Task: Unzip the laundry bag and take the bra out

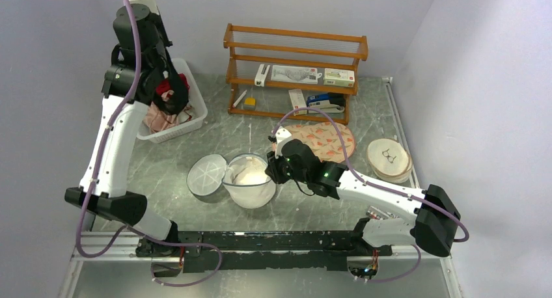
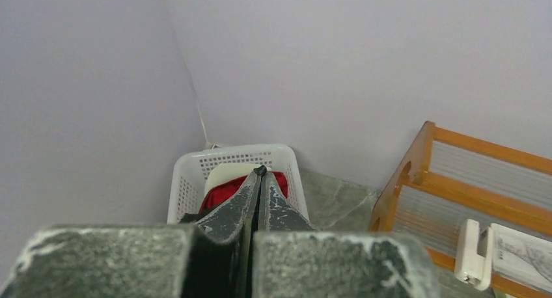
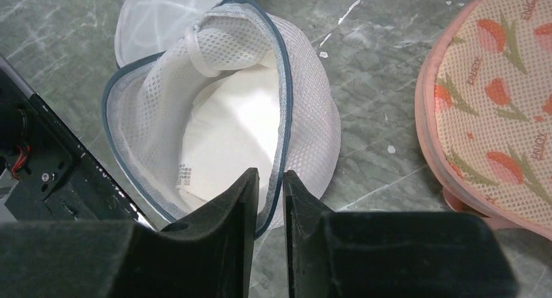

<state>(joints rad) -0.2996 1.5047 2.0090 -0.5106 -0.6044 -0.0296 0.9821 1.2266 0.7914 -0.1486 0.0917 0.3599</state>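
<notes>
The laundry bag (image 1: 250, 192) is a white mesh dome with a dark zip rim. It stands unzipped mid-table, its round lid (image 1: 206, 174) flipped to the left. A white padded bra (image 3: 228, 132) with a care label lies inside the bag (image 3: 309, 122). My right gripper (image 3: 269, 181) is shut on the bag's near-right zip rim; in the top view it (image 1: 272, 170) sits at the bag's right edge. My left gripper (image 2: 260, 174) is shut and held high above the white slatted basket (image 2: 189, 181). A tiny dark bit shows at its tip.
The basket (image 1: 198, 96) at the back left holds red (image 2: 221, 190) and pinkish clothes. A wooden shelf (image 1: 293, 51) with small items stands at the back. A pink floral pouch (image 1: 329, 138) and a round wooden disc with glasses (image 1: 388, 158) lie to the right.
</notes>
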